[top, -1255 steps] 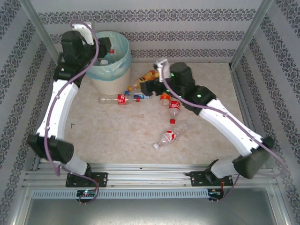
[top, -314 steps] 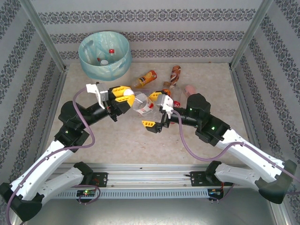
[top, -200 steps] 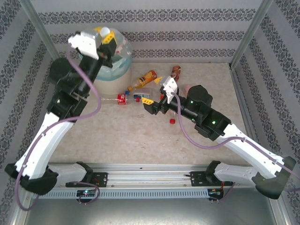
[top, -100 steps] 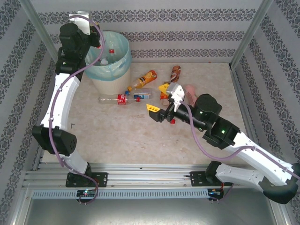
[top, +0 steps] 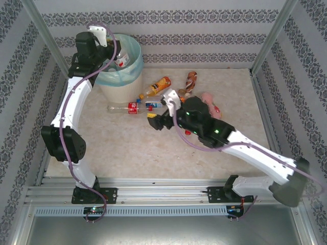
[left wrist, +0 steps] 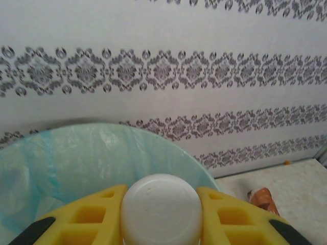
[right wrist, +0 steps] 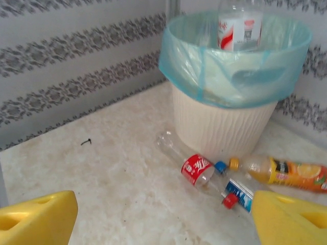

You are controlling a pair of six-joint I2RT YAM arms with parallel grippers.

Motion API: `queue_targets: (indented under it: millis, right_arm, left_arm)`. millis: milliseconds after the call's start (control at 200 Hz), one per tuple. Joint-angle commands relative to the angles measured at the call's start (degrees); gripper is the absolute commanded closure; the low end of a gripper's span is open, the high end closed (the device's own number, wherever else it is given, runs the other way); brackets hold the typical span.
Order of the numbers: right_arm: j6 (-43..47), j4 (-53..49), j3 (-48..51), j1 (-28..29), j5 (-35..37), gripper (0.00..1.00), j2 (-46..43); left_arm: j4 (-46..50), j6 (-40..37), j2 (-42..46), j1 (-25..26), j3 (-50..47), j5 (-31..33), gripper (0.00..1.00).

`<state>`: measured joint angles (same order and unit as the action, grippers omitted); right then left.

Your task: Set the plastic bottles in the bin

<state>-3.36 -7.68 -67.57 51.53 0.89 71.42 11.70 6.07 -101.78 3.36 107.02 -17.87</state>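
Where the left gripper (left wrist: 161, 201) is clamped on it, a held bottle (right wrist: 240, 23), clear with a red-and-white label, hangs upright over the mouth of the bin (right wrist: 225, 130); its top is cut off in the right wrist view. Beside the bin's base on the surface (right wrist: 117, 178) lie a clear bottle (right wrist: 196, 169), a blue-labelled bottle (right wrist: 237, 193) and an orange bottle (right wrist: 286, 173). Near them hovers the right gripper (right wrist: 163, 218), fingers wide apart, holding nothing. A pink bottle (top: 208, 99) lies partly hidden behind that arm.

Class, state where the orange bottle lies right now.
In the top view the orange bottle lies on its side just right of the bin, beyond the blue-labelled bottle.
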Motion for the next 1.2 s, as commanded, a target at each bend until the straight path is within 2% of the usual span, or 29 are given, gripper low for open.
queue_targets:
  millis: [0, 130, 400, 600, 959, 1039, 1099, 1194]
  right_arm:
    - [-5.62, -2.69, -9.25, -1.17, 3.12, 0.11, 6.10]
    - [-9.65, -4.36, -18.48, -4.66, -2.51, 0.12, 15.01]
    - [-15.70, -4.79, -28.93, -8.34, -4.34, 0.15, 26.22]
    - [-16.42, -4.71, -27.36, -8.35, -4.77, 0.17, 26.12]
    - [-16.15, -4.25, -23.76, -8.29, -4.01, 0.18, 23.24]
    - [-15.98, -4.26, -23.44, -8.19, -4.09, 0.18, 22.89]
    - [-15.89, -4.22, -23.29, -8.20, -4.12, 0.18, 22.68]
    - [-15.80, -4.37, -23.26, -8.18, -3.95, 0.18, 22.04]
  left_arm:
    - [1.98, -1.36, -1.14, 0.34, -0.50, -1.81, 1.00]
    - [3.09, -3.06, -2.70, 0.38, -0.65, -1.43, 1.00]
    - [4.78, -5.22, -6.06, 0.51, -0.45, -0.76, 1.00]
    - [8.20, -10.49, -9.54, 2.03, -0.12, 0.94, 1.00]
    - [8.88, -9.03, -12.43, 2.04, -1.17, 0.18, 1.00]
    - [8.62, -7.89, -11.92, 2.09, -0.64, -1.03, 0.77]
    - [8.02, -6.70, -11.02, 2.05, 0.09, -1.90, 0.68]
    - [7.51, -4.37, -9.34, 2.03, 2.85, -2.75, 0.47]
